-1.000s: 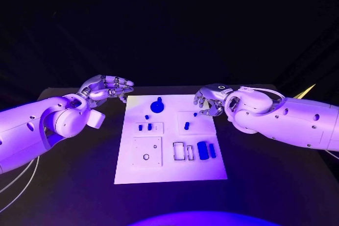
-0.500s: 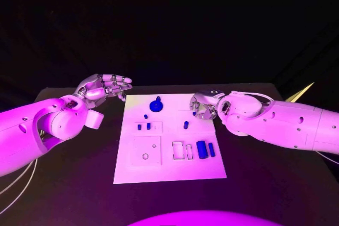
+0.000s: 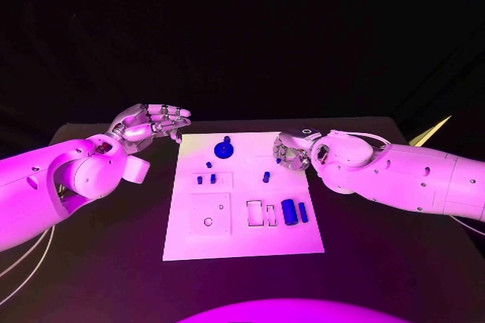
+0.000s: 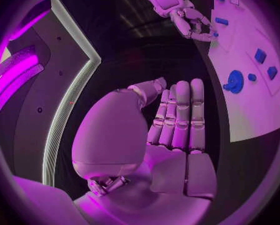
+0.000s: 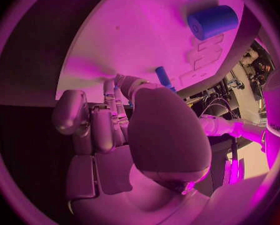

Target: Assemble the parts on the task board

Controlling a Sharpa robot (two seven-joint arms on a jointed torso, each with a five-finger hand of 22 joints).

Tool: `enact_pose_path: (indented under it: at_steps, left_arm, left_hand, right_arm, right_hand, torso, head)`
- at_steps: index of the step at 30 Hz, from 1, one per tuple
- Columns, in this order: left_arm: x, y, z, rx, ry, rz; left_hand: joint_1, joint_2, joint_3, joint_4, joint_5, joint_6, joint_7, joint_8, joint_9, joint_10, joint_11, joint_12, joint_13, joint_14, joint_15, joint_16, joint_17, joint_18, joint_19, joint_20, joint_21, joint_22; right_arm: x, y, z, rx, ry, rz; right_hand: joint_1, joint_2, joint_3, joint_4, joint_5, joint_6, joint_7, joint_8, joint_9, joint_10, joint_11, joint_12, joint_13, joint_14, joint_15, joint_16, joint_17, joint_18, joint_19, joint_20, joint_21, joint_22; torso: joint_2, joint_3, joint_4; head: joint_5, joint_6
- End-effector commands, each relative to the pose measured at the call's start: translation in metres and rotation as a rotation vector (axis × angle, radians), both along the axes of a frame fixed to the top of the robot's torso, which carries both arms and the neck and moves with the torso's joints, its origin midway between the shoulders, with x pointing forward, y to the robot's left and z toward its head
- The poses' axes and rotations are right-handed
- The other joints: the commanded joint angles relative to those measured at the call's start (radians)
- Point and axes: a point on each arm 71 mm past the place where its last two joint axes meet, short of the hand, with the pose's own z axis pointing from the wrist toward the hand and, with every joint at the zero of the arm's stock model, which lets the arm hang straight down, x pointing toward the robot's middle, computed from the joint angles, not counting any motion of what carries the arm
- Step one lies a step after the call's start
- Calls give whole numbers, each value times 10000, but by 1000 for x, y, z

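The white task board (image 3: 242, 232) lies mid-table. On it are a round blue part (image 3: 223, 150), two small blue blocks (image 3: 206, 179), a short peg (image 3: 267, 176), a blue cylinder (image 3: 289, 211) and a thin bar (image 3: 302, 211). My left hand (image 3: 151, 123) hovers off the board's far left corner, fingers loosely bent, holding nothing (image 4: 177, 120). My right hand (image 3: 291, 149) hangs over the board's far right edge with its fingers bent down toward the plate (image 5: 109, 120). A tiny blue piece (image 4: 213, 34) sits at its fingertips; whether they touch it I cannot tell.
Black tabletop (image 3: 384, 253) surrounds the board on all sides. Both forearms reach in from the table's left and right sides. Pale recesses (image 3: 261, 214) lie beside the cylinder, and a square plate (image 3: 210, 214) with holes lies at the board's left.
My right hand has slid a little leftward, further over the board's far right edge. The left hand stays almost where it was.
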Motion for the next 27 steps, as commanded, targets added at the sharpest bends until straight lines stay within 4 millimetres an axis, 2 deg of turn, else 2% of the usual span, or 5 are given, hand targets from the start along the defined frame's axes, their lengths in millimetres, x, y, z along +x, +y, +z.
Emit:
enact_pose_path:
  at_steps: [1,12,23,27]
  left_arm:
    - [0,-1,1,-27,-6,-13]
    - [-1,0,0,-8,30,-15]
    - [-1,1,0,21,54,26]
    - [-1,1,0,37,70,21]
  left_hand:
    - [-91,73,-351,83,198,-95,55,116,14,-138,8,64,-128,-136,47,-173,-121,67,6,-23,-162,-102]
    - [-94,76,-362,88,199,-108,59,114,13,-151,13,61,-133,-133,50,-182,-128,66,15,-23,-176,-114]
    - [-84,66,-384,83,199,-144,70,103,6,-184,23,51,-143,-130,54,-203,-143,65,31,-22,-206,-138]
    - [-82,64,-389,82,200,-157,74,99,4,-195,26,47,-147,-132,57,-209,-147,64,35,-22,-215,-145]
  right_arm:
    - [-1,2,-3,-13,83,45]
    - [-1,4,-10,-65,266,44]
    - [-1,10,-12,-95,197,27]
    - [-1,11,-13,-213,154,-21]
  right_hand:
    - [-278,23,442,-126,82,405,27,-113,166,129,-32,-114,-90,550,-105,207,214,-344,302,-19,335,460]
    - [-395,163,550,-308,74,548,-16,-54,258,287,-81,-163,-105,573,-146,310,297,-370,337,-46,541,585]
    - [-419,166,560,-354,71,561,-21,-48,275,304,-86,-182,-112,569,-153,300,277,-371,338,-53,556,599]
    - [-416,255,651,-533,78,629,-26,-16,334,366,-100,-235,-130,578,-170,356,322,-382,346,-69,630,653]
  torso:
    - [-5,2,-6]
    - [-3,-7,8]
    - [-10,-6,10]
    - [-8,-10,8]
  head:
    - [12,-11]
    - [12,-40]
    - [2,-75]
    - [8,-85]
